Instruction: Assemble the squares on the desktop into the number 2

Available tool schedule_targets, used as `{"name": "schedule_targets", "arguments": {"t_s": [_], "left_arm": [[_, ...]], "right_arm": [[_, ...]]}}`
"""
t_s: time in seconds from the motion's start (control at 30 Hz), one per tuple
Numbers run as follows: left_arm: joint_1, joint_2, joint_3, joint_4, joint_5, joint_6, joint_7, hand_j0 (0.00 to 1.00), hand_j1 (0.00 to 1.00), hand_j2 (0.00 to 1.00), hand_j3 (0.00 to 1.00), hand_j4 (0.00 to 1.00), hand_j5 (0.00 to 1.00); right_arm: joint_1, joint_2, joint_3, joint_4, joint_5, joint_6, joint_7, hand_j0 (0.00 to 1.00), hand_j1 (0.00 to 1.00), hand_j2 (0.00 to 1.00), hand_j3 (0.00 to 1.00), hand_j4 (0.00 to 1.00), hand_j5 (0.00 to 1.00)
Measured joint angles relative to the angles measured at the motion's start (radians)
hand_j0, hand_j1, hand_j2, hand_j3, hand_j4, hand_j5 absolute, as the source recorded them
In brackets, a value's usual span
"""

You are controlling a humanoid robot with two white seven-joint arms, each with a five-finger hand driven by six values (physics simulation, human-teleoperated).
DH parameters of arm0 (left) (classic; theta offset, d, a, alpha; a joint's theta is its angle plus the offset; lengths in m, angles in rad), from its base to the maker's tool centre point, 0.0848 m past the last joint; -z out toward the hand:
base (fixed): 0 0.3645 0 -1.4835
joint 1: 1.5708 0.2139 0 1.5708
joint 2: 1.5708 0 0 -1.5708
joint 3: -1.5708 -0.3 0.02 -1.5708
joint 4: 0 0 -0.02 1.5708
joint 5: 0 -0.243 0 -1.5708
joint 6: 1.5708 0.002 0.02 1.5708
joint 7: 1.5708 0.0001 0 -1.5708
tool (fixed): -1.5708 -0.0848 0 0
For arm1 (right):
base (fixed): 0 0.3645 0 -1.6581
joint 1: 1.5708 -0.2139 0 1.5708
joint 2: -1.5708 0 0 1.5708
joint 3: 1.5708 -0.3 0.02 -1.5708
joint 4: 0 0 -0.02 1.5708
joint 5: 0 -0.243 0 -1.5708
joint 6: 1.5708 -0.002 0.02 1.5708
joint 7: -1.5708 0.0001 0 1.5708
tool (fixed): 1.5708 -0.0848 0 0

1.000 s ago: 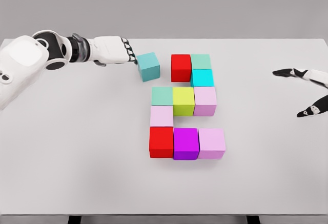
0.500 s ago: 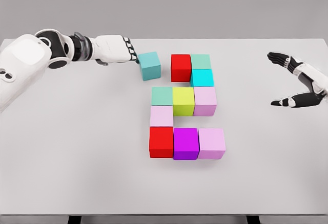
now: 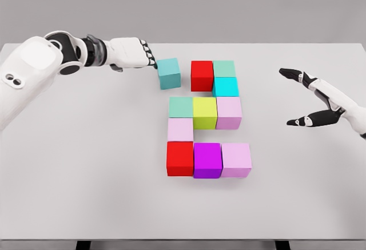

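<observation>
Coloured cubes lie on the white table [image 3: 86, 175] in a partial 2 shape. The top row holds a red cube [image 3: 202, 75] and a pale green cube [image 3: 224, 68], with a cyan cube [image 3: 226, 87] below. A green, yellow [image 3: 205, 112] and pink row forms the middle. A pink cube [image 3: 180, 129] links to the bottom row of red [image 3: 179, 158], magenta and pink. A loose teal cube [image 3: 168, 73] sits left of the top red cube. My left hand [image 3: 150, 60] touches its left side with curled fingers. My right hand [image 3: 294, 96] hovers open at the right.
The table's far edge [image 3: 183, 44] runs just behind the top row. My left forearm [image 3: 97, 55] stretches across the table's back left.
My left hand has pushed the teal cube a little to the right, toward the red cube. The right hand has moved in from the right edge and leftward.
</observation>
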Motion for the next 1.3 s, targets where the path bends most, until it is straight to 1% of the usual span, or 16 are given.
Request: {"name": "schedule_targets", "arguments": {"t_s": [0.1, 0.23, 1.3], "left_arm": [[-0.002, -0.006, -0.005, 0.001, -0.001, -0.002, 0.0, 0.9, 0.9, 0.9, 0.9, 0.9, 0.9], [-0.003, -0.014, -0.006, 0.001, -0.002, -0.002, 0.0, 0.9, 0.9, 0.9, 0.9, 0.9, 0.9], [-0.008, -0.045, -0.004, 0.004, -0.001, -0.002, -0.009, 0.9, 0.9, 0.9, 0.9, 0.9, 0.9]], "right_arm": [[0.018, 0.031, -0.03, -0.001, 0.005, 0.0, 0.0, 1.0, 1.0, 1.0, 1.0, 1.0, 1.0], [0.025, 0.044, -0.047, -0.001, 0.009, 0.0, 0.0, 1.0, 1.0, 1.0, 1.0, 1.0, 1.0], [0.025, 0.051, -0.051, -0.016, 0.011, 0.0, 0.0, 1.0, 1.0, 1.0, 1.0, 1.0, 1.0]]}}
